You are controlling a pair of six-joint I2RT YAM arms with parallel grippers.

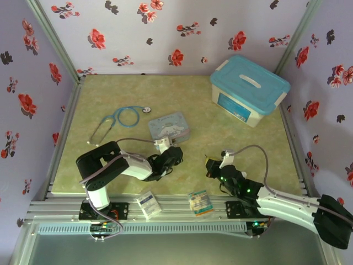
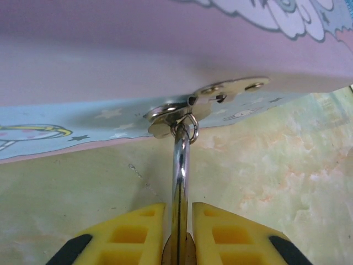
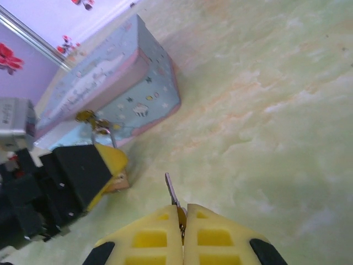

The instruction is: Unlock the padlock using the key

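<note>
As two hands (image 2: 177, 221) (image 3: 182, 218) pinch, one padlock (image 2: 180, 176), one key (image 3: 171, 191)

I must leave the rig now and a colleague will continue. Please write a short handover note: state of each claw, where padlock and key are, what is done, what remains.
Left claw: shut on the padlock, whose shackle passes through the hasp of the pale-blue tin.
Right claw: shut on the key, blade sticking out forward, apart from the padlock.
Done: both things are gripped.
Left: bring the key to the keyhole (I cannot tell which way it faces), insert, turn, free the shackle.
</note>
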